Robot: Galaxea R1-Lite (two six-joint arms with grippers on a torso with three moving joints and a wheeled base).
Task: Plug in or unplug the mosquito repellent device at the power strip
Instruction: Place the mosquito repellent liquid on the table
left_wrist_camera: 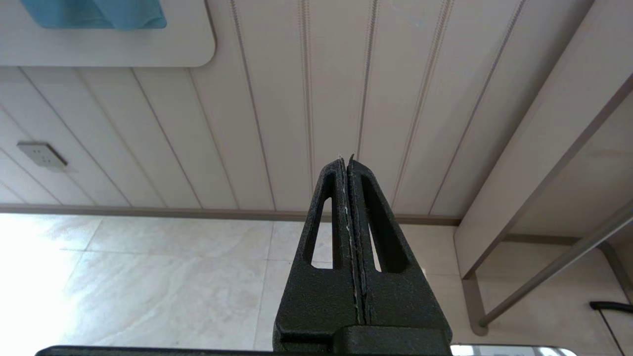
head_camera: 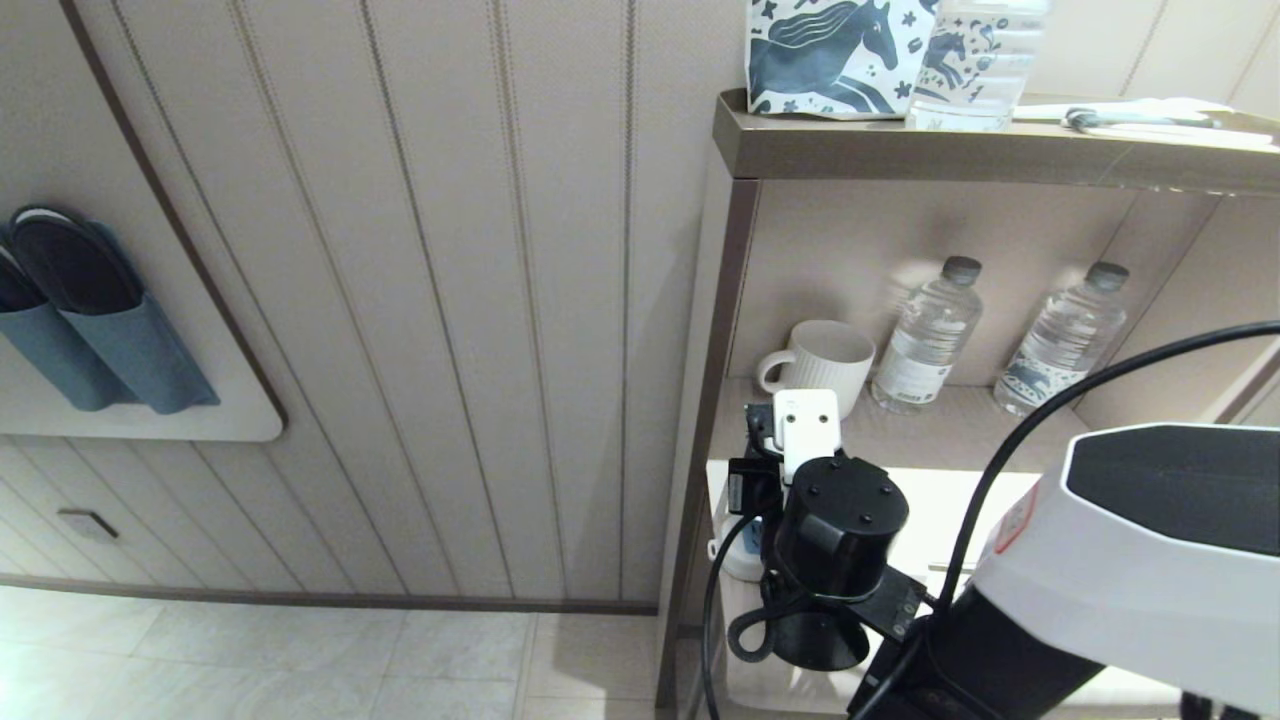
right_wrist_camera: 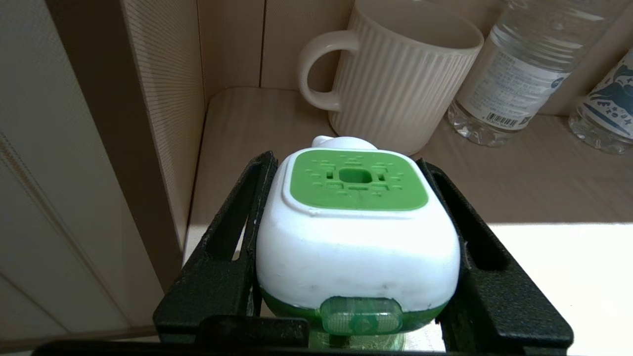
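My right gripper [right_wrist_camera: 346, 162] is shut on the mosquito repellent device [right_wrist_camera: 356, 237], one black finger pressed against each white side. The device's green vented top faces the wrist camera and its translucent green bottle is mostly hidden below. In the head view the device [head_camera: 806, 428] is mostly hidden behind my right wrist, over the front left of the lower shelf [head_camera: 960, 430], near the mug [head_camera: 820, 360]. The power strip is not in sight. My left gripper [left_wrist_camera: 346, 160] hangs shut and empty, facing the panelled wall and floor.
A ribbed white mug [right_wrist_camera: 395, 74] and two clear water bottles [head_camera: 925, 335] [head_camera: 1062, 340] stand at the back of the shelf. The cabinet's side wall [right_wrist_camera: 163, 123] is close beside the device. A printed bag [head_camera: 830, 55] sits on the top shelf. Slippers [head_camera: 90, 310] hang on the wall.
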